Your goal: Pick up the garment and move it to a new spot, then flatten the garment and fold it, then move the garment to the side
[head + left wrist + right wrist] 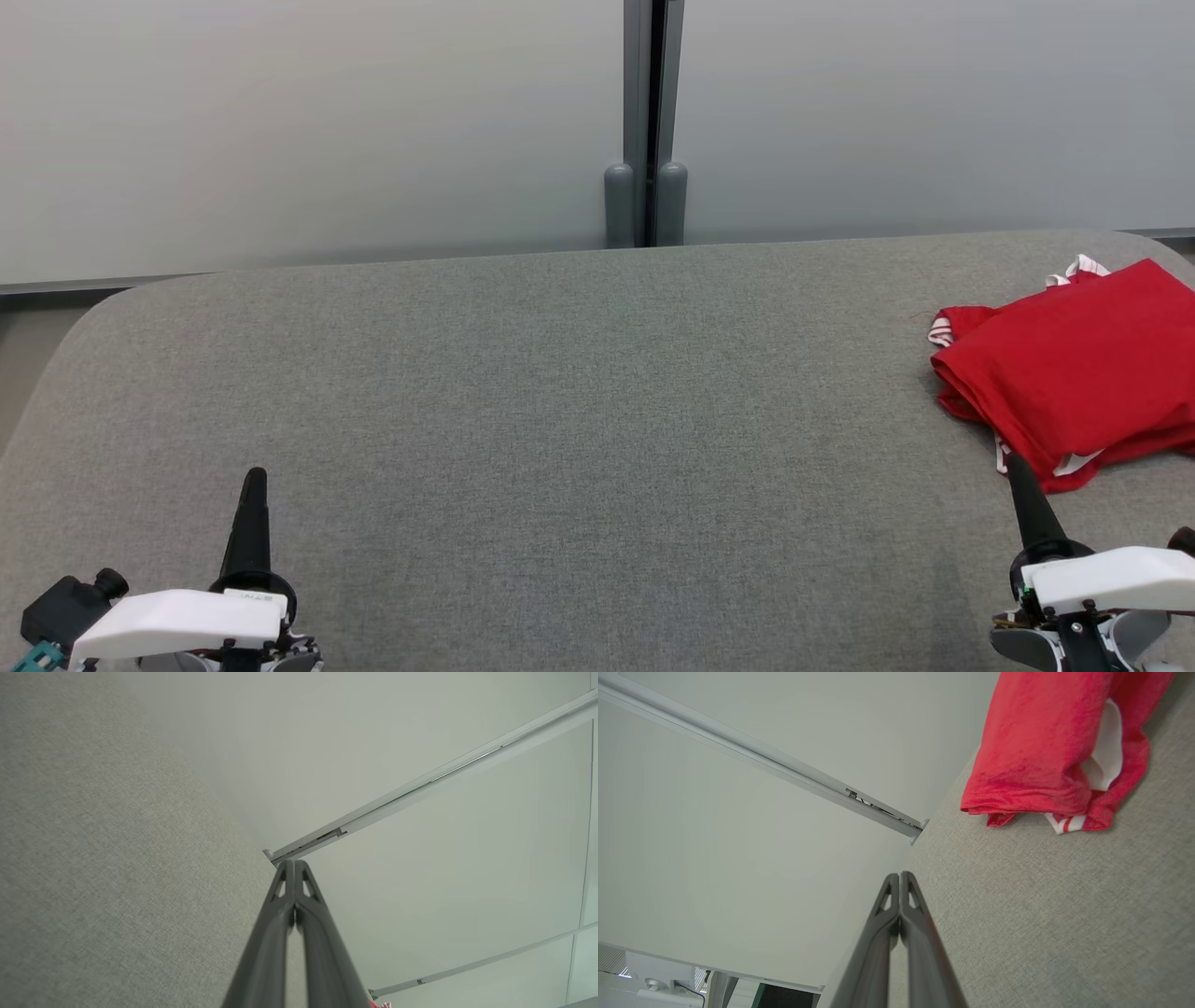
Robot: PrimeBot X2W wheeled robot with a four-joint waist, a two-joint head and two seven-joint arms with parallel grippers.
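Note:
A red garment (pixel 1074 369) with white striped trim lies folded at the far right of the grey table (pixel 560 420), partly cut off by the head view's right edge. In the right wrist view the garment (pixel 1045 751) sits at the top right, apart from my fingers. My right gripper (pixel 1016 462) (pixel 900 875) is shut and empty, its tip just short of the garment's near edge. At the lower left my left gripper (pixel 254 476) (pixel 294 862) is shut too, holding nothing, far from the garment.
Frosted wall panels (pixel 327 121) with a grey vertical post (pixel 646 121) stand right behind the table's far edge. The table's corners are rounded. A broad stretch of bare grey cloth surface lies between the two grippers.

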